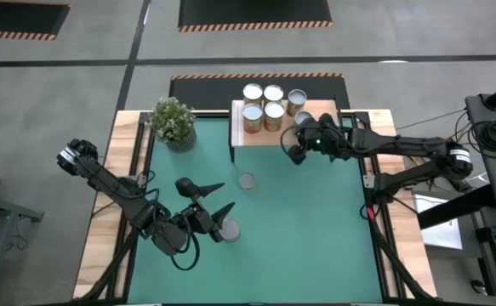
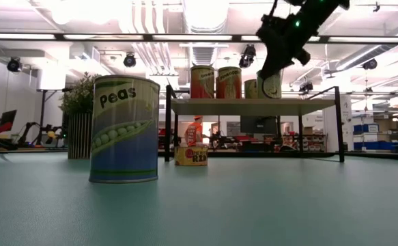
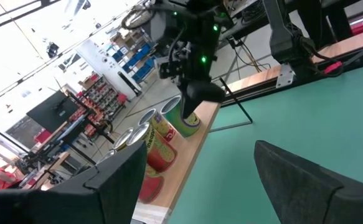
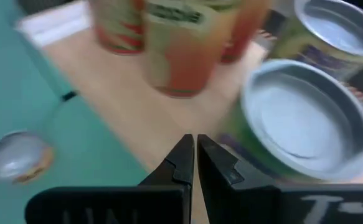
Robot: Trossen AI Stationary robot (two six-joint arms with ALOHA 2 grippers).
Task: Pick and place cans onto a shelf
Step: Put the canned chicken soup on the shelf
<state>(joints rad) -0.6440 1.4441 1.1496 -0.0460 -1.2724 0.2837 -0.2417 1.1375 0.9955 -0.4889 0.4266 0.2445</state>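
- Cans are found in three places: six stand on the shelf (image 1: 269, 136), one small can (image 1: 247, 180) stands on the green mat (image 1: 316, 229) near the middle, and a peas can (image 1: 228, 229) stands at the left gripper.
- On the shelf, four orange cans (image 1: 263, 106) are grouped in a square at the far side, with a grey-topped can (image 1: 297, 101) just to their right.
- A green-sided can (image 4: 299, 118) is seen on the shelf's right part, just beside the right gripper (image 4: 193, 163).
- The right gripper is held over the shelf's near right edge with its fingers pressed together, and nothing is gripped between them.
- The left gripper (image 1: 217, 199) is held high over the mat at near left, its fingers spread wide; the peas can is seen at the tip of the nearer finger, not clasped.
- A potted plant (image 1: 173, 121) is set at the far left corner of the mat, left of the shelf.
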